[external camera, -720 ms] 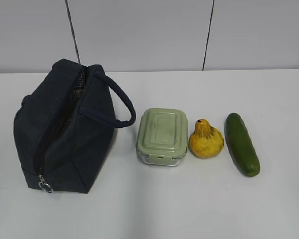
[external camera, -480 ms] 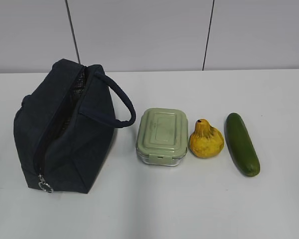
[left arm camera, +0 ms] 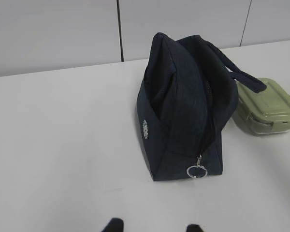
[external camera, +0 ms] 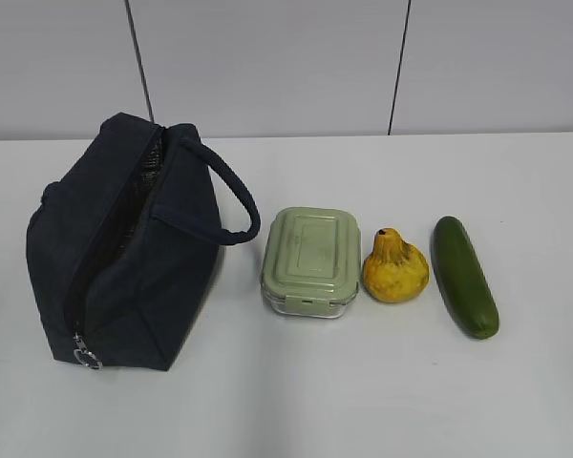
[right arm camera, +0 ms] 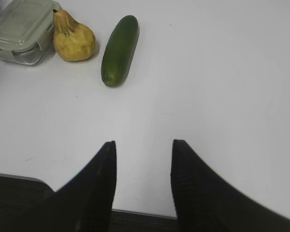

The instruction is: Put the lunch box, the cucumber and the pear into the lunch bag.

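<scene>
The right gripper (right arm camera: 142, 150) shows as two broad matte black fingers (right arm camera: 96, 188), each tapering to a rounded tip, with a faint ribbed texture on the surface. Near the zip ring of the lunch bag (left arm camera: 183, 106), the left gripper (left arm camera: 153, 227) appears only as two small rounded black fingertips (left arm camera: 112, 225) at the picture's lower edge.

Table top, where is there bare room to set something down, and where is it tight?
Open: the strip nearer the camera than the lunch bag, the area right of the cucumber, and the strip along the wall. Crowded: lunch box, pear and cucumber sit in a close row with narrow gaps.
</scene>
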`<state>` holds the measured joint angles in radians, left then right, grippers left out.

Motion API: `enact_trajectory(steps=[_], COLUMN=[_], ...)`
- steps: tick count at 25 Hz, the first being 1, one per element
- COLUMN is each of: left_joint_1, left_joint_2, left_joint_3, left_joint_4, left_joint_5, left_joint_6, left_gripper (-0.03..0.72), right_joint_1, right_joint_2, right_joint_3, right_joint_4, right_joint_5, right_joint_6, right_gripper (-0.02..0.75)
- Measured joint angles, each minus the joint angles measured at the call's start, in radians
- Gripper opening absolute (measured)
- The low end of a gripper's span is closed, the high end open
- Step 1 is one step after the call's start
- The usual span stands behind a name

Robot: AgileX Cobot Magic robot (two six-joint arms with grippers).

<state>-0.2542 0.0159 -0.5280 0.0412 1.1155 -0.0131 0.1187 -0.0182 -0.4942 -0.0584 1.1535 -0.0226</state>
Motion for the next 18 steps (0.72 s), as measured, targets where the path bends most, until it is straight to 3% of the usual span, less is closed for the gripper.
enact_trajectory(steps=[12, 18], left_joint_1=[0.000, 0.000], left_joint_2=[0.001, 0.224], left_joint_3=[0.000, -0.050], left_joint_4=[0.000, -0.017], left_joint_5=[0.000, -0.144], left_joint_6=[0.000, 0.000], left_gripper=[0.241, 0.241], right_joint_1=[0.000, 0.000], right_joint_2=[0.000, 0.122], right_joint_3=[-0.002, -0.022], right_joint_4=[0.000, 0.003], right_joint_5=[-0.006, -0.201], right_joint_6=[0.000, 0.059], right_gripper=[0.299, 0.299])
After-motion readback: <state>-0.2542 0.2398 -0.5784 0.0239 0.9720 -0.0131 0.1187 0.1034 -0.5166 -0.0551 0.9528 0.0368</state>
